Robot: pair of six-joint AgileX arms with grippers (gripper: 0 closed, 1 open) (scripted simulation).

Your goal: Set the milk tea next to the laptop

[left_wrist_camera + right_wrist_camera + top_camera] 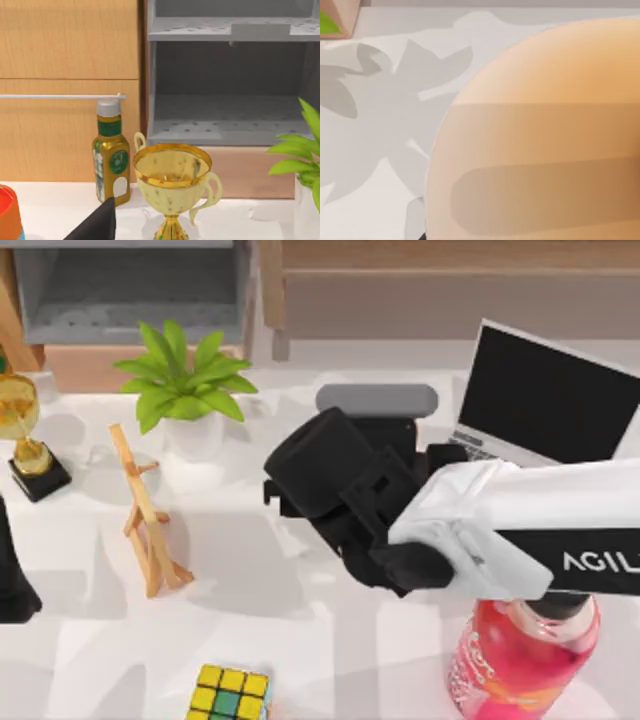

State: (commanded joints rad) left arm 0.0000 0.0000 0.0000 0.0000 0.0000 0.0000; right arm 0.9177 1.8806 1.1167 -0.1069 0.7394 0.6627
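Top view: one laptop [555,400], one bottle [520,655].

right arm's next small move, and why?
Probably ease the right arm toward the small silver-grey laptop with black screen: its wrist view has the peach-orange milk tea cup pressed close, apparently in hand, over bare white table short of the laptop.
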